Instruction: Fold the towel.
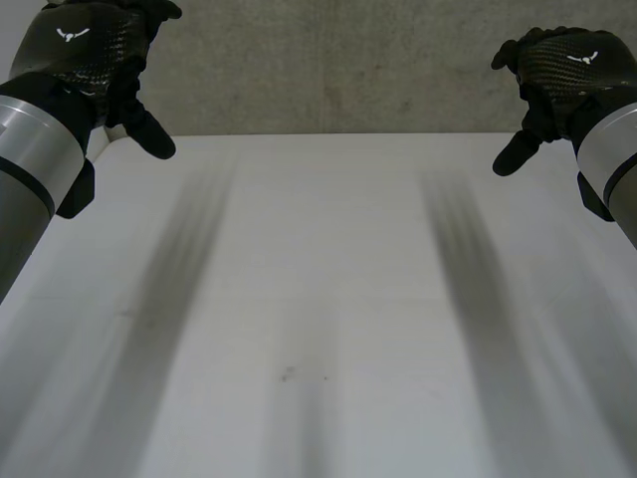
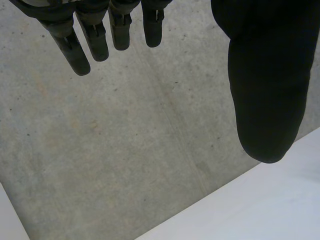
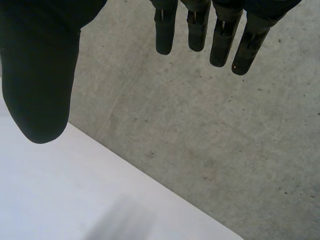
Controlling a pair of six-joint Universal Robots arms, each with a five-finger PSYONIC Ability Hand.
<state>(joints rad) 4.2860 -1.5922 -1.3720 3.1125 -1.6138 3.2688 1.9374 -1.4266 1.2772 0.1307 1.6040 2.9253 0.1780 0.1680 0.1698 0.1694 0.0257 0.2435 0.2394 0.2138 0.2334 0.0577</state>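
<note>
My left hand (image 1: 95,50) hangs raised over the far left of the white table (image 1: 318,299), fingers straight and holding nothing. My right hand (image 1: 562,75) hangs raised over the far right in the same way. In the left wrist view the left hand's fingers (image 2: 95,35) and thumb (image 2: 267,90) spread wide above the table's far edge (image 2: 260,200). In the right wrist view the right hand's fingers (image 3: 220,35) and thumb (image 3: 40,85) spread wide above the table (image 3: 60,190). No towel lies on the table.
A grey concrete wall (image 1: 328,70) rises behind the table's far edge. The concrete wall (image 2: 125,150) lies beyond the table in both wrist views.
</note>
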